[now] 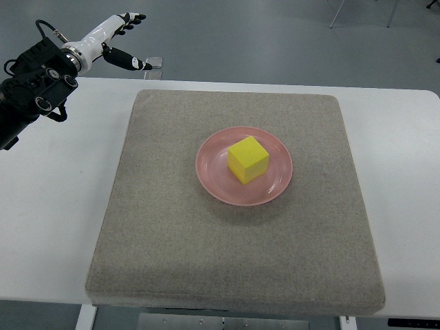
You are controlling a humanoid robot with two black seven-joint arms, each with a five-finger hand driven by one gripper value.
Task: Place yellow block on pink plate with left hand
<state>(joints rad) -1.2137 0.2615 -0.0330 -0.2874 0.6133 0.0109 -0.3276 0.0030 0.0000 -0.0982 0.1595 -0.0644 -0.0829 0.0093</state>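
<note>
We find the yellow block (248, 159) resting on the pink plate (213, 175), centre of frame, on the grey mat (172, 234) covering the table (55, 206). Our left hand (113, 42) sits upper left, fingers spread and empty, well apart; the block lies down-right of it.
</note>
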